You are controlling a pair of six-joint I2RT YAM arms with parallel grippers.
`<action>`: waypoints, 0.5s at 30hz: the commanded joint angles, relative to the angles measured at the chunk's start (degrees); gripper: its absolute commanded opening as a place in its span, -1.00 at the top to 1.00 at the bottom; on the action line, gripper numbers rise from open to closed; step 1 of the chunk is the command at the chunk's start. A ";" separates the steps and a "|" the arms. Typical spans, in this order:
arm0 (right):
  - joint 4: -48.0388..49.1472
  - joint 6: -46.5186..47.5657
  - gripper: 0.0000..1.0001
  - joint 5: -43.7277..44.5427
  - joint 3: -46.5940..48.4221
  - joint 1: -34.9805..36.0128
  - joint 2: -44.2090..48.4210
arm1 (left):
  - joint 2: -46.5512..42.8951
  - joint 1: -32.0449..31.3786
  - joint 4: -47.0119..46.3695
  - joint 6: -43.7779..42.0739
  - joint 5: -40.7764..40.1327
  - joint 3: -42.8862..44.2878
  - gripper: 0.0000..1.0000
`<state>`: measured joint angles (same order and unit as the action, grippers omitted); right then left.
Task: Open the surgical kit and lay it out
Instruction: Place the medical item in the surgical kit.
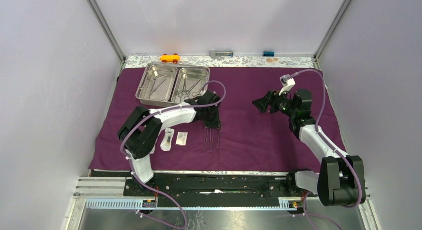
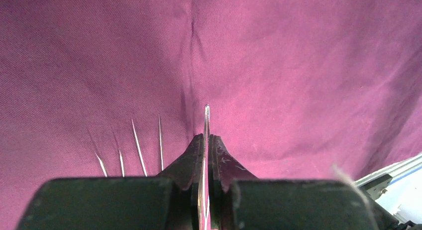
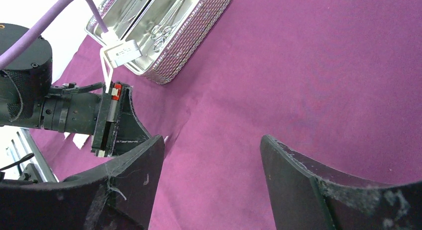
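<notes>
Left claw [image 2: 205,140] is clenched on thin steel tweezers [image 2: 206,121], whose tip pokes out over the dark purple cloth wrap [image 2: 298,65] spread flat on the worktop. Other tweezers [image 2: 134,148] lie on the cloth just beside it. Right claw [image 3: 211,140] hangs released above bare cloth. At the far left sits the shiny two-compartment rectangular steel tray [image 1: 143,83], with ring-handled forceps [image 1: 186,86] in its right compartment. Small clear sealed packets [image 1: 167,139] lie near the left arm.
</notes>
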<state>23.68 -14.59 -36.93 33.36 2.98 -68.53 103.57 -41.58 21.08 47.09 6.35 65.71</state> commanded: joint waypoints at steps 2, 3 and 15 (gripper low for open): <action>2.96 0.79 -0.55 0.19 -0.25 -0.35 0.84 | 0.06 -0.43 -0.48 0.72 -2.11 2.50 0.98; 3.02 0.79 -0.55 0.18 -0.37 -0.35 0.92 | -0.32 -0.35 -0.59 0.41 -2.28 2.35 1.00; 3.31 1.12 -0.56 0.19 -0.59 -0.65 1.16 | -9.33 1.37 -1.39 -5.46 -6.09 -2.14 1.00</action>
<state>24.23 -14.55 -36.93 32.95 2.81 -68.53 98.94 -41.50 21.21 44.69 3.14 64.93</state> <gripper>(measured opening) 0.776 0.033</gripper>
